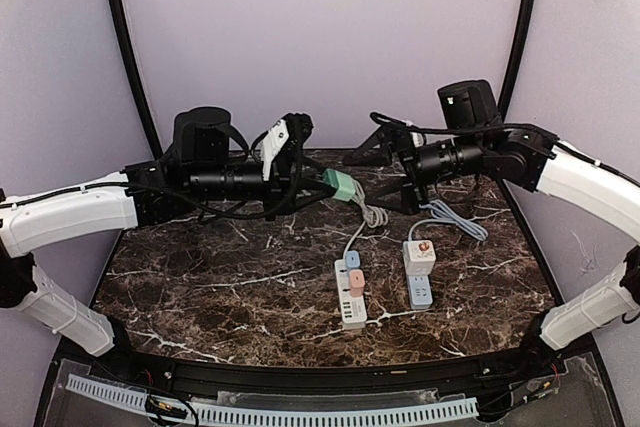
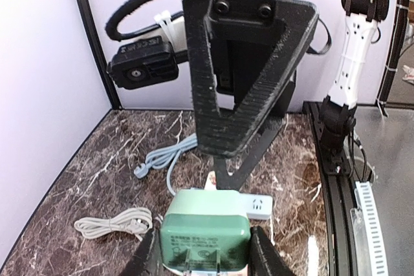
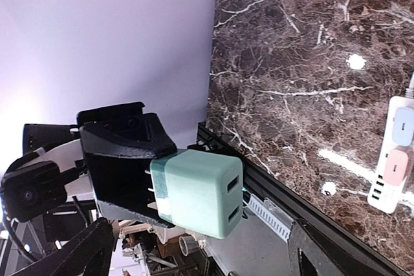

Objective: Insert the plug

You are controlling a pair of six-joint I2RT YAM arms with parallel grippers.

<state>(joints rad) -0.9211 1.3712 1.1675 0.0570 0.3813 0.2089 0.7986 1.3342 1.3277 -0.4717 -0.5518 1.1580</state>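
**Left pincer [image 1: 312, 183] clamped on the mint-green cube-shaped plug [image 1: 340, 185], right pincer [image 1: 375, 179] spread wide**

Your left pincer grips the plug by its two sides, with a black finger [image 2: 147, 253] pressed against each flank. The plug hangs in the air well above the dark brown marble-patterned tabletop [image 1: 230, 277], over its far middle part. In your left wrist camera the plug's two metal prongs point back toward the lens. In your right wrist camera the opposite face shows two small slots.

Your right pincer faces the plug from the other side and sits near it. Its jaws stand far apart, and its fingers are clear of the green body.

Down on the marble, a long white power strip [image 1: 350, 297] lies near the middle. A small blue plug [image 1: 352, 259] and a small pink plug [image 1: 356, 277] are seated one behind the other at its far end. Just to the right of it lies a shorter white power strip [image 1: 420, 272]. It carries a white adapter with an orange mark [image 1: 425, 250] and, nearer to you, shows its own grey-blue end with open sockets.

A loose coil of grey cable [image 1: 455, 219] rests behind the shorter strip. In your left wrist view a bundled white cord [image 2: 113, 224] lies on the tabletop to the left of the held plug.
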